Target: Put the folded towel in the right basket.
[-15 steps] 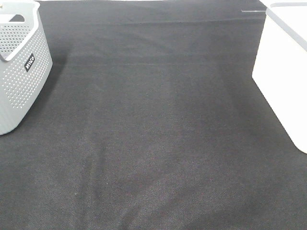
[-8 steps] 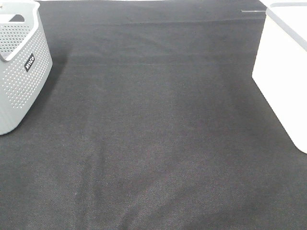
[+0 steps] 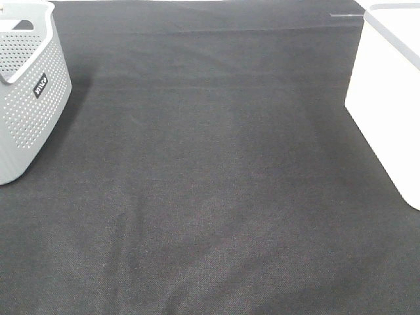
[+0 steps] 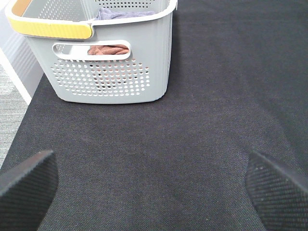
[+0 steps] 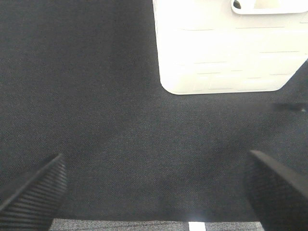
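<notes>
No towel lies on the black cloth. The grey perforated left basket (image 3: 29, 98) stands at the far left; the left wrist view (image 4: 110, 77) shows a rust-brown towel (image 4: 108, 49) through its handle slot and a grey-purple cloth (image 4: 120, 13) at its top. The white right basket (image 3: 390, 98) stands at the right edge, also in the right wrist view (image 5: 226, 48). My left gripper (image 4: 154, 187) is open and empty, a short way in front of the grey basket. My right gripper (image 5: 154, 187) is open and empty, in front of the white basket. Neither gripper shows in the exterior view.
The black cloth (image 3: 210, 184) covers the table between the two baskets. The grey basket has a yellow handle (image 4: 50, 26). The table's edge and grey floor (image 4: 12, 103) show beside the grey basket, and the front edge (image 5: 144, 222) shows in the right wrist view.
</notes>
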Robot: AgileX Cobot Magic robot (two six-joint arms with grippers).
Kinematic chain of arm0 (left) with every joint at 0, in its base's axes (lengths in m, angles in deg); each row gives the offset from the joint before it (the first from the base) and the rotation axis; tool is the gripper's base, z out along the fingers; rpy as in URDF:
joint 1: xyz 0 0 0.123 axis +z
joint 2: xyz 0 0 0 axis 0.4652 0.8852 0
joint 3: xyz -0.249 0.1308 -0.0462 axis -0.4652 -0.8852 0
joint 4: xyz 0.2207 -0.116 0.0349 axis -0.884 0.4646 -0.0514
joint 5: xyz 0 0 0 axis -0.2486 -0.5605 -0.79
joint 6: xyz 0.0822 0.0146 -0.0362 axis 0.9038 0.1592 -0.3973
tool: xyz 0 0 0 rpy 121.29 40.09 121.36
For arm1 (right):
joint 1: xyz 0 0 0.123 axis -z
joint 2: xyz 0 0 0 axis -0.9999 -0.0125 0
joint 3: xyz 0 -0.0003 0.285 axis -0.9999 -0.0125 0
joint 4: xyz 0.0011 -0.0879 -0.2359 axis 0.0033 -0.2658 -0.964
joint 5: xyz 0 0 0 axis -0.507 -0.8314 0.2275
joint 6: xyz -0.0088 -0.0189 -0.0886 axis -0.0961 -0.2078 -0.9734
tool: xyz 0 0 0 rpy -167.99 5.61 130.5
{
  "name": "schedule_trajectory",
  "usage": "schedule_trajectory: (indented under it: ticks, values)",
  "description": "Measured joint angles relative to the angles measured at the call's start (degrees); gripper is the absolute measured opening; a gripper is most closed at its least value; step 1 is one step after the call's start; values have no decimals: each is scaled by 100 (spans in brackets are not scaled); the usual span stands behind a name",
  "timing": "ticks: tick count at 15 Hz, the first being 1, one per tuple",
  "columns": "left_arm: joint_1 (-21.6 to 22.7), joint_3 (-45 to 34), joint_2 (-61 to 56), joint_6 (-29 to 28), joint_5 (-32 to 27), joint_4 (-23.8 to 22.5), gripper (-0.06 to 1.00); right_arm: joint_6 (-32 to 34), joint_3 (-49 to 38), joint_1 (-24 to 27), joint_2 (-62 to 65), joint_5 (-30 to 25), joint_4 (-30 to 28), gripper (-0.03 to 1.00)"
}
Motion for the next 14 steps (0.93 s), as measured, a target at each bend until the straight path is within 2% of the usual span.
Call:
schedule_trajectory:
  ticks: [14]
  values:
    - [0, 0, 0, 0, 0, 0, 99, 0, 0, 0, 0, 0, 6, 96]
